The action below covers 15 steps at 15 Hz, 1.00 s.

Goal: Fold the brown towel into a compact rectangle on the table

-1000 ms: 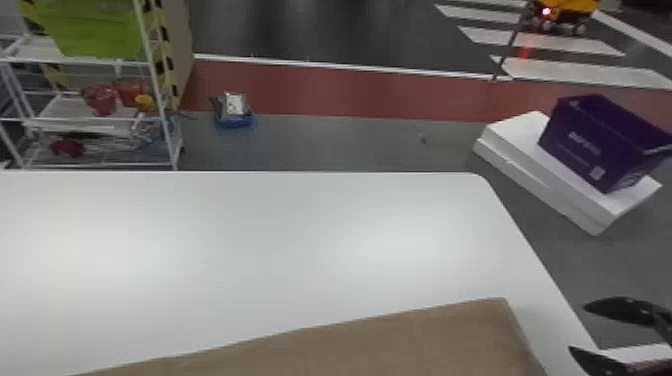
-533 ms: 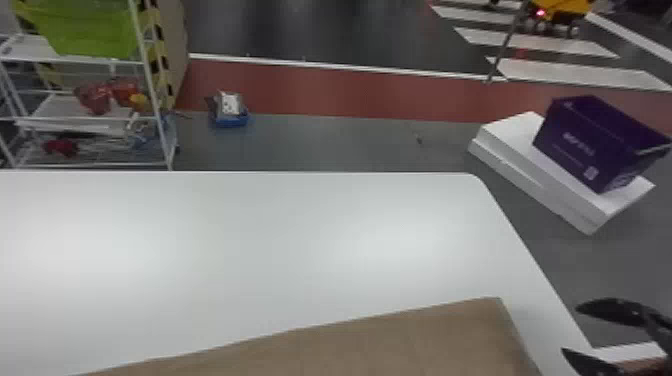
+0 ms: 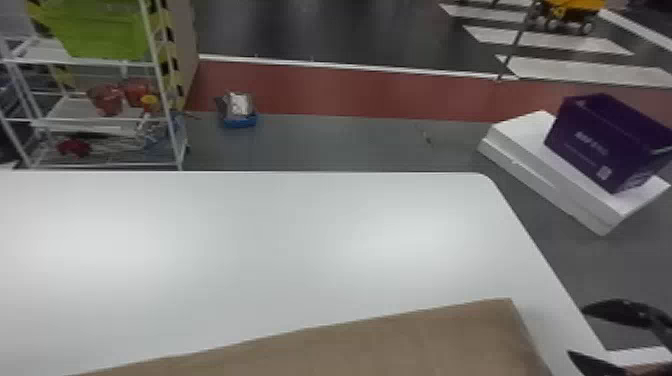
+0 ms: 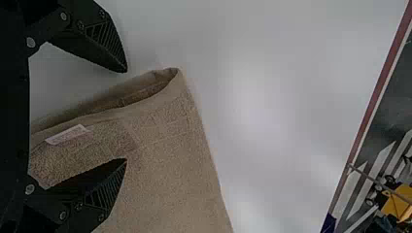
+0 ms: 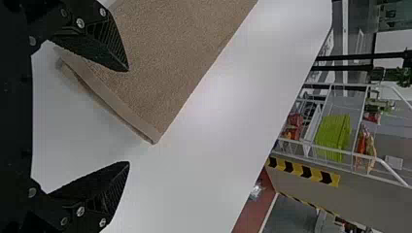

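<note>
Presently, the brown towel [image 3: 400,345] is lying on the near side of the table [image 3: 250,240].
The left gripper [image 4: 127,115] and right gripper [image 5: 128,116] are standing wide open over its edges, holding nothing (probably for pinching it).

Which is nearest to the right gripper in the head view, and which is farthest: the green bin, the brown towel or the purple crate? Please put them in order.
From the right gripper:
1. Brown towel: on the table, just left of the gripper.
2. Purple crate: beyond the table's right side, on white slabs.
3. Green bin: far left, on the rack behind the table.
</note>
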Available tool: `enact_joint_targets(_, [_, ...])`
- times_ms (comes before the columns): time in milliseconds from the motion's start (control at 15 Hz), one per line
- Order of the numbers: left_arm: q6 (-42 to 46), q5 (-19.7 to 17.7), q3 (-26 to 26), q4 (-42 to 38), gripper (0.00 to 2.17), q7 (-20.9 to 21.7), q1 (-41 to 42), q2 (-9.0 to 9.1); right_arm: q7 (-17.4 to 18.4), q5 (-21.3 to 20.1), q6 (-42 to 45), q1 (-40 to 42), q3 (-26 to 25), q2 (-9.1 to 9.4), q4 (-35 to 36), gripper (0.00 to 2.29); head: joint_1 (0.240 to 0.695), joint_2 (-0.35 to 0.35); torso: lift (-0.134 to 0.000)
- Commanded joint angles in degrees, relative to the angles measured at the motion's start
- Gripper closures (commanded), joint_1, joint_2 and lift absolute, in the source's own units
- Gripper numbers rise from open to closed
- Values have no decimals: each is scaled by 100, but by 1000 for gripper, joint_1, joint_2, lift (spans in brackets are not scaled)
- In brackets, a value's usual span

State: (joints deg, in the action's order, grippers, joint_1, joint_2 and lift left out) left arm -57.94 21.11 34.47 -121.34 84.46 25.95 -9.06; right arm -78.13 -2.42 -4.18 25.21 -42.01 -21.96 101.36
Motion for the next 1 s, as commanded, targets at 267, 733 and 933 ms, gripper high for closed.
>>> enact_joint_targets(267, [-38,253,-354,-57,1507,229,41,-43,-19,-48,-18,-51,35,-28,-55,228,695,-203,-123])
enact_joint_targets(733, [50,359,-99,-21,2098,264,-240,-210,-19,-48,0,-60,88,-19,-99,228,695,-184,-123])
enact_joint_targets(933, [50,368,209,172,2094,317,-635,-386,-19,-48,18,-51,106,-19,-116,228,695,-144,-123])
